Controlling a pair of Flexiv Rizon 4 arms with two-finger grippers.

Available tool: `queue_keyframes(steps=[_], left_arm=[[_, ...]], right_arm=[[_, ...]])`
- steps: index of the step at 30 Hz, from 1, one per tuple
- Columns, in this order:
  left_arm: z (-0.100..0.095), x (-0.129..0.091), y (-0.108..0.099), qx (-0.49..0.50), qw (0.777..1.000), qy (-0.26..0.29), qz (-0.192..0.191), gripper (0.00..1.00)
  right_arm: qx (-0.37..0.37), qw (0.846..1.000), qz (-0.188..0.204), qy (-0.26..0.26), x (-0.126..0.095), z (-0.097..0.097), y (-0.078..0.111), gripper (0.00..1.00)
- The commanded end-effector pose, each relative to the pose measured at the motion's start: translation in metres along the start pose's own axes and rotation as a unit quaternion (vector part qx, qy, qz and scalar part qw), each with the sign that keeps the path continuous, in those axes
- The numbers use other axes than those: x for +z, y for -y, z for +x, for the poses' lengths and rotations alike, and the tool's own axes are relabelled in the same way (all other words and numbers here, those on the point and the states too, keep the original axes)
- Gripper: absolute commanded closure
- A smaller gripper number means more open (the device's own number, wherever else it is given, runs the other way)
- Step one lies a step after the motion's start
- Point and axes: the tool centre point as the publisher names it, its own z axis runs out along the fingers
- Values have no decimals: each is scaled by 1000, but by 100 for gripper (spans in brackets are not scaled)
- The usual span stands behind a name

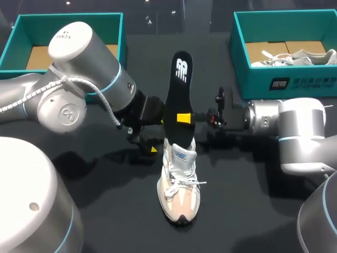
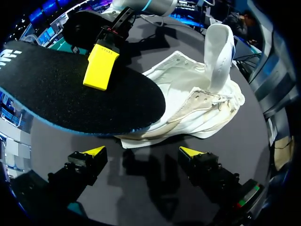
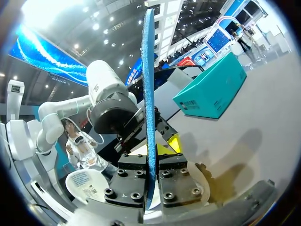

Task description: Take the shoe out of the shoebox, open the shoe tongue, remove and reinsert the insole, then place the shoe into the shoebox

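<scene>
A white and beige shoe [image 1: 179, 184] stands on the dark table with its toe toward the front edge and its tongue [image 2: 218, 52] pulled up. My right gripper [image 1: 182, 118] is shut on the black insole [image 1: 179, 89], which rises upright just above the shoe's opening. The right wrist view shows the insole [image 3: 149, 94] edge-on, blue, clamped between the fingers [image 3: 172, 162]. My left gripper [image 2: 142, 153] stands open beside the shoe [image 2: 197, 103], under the insole [image 2: 80, 99], holding nothing. In the head view the left gripper [image 1: 147, 141] is left of the heel.
An open teal shoebox [image 1: 68, 31] sits at the back left. At the back right a second teal box [image 1: 284, 79] holds another white shoe [image 1: 295, 57]. My two arms meet over the middle of the table.
</scene>
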Motion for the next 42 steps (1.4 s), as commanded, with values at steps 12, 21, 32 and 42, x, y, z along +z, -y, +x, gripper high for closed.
queue_keyframes(steps=[12, 21, 32, 42], left_arm=[[1, -2, -1, 1, 1000, 0, 0, 0], [1, -2, -1, 1, 1000, 0, 0, 0], [1, -2, -1, 1, 1000, 0, 0, 0], [1, -2, -1, 1, 1000, 0, 0, 0]], right_arm=[[17, 1000, -4, 10, -2, 4, 16, 100], [36, 999, 3, 12, 0, 5, 21, 100], [51, 998, 0, 23, 0, 5, 31, 100], [69, 997, -9, 36, -3, 10, 46, 100]])
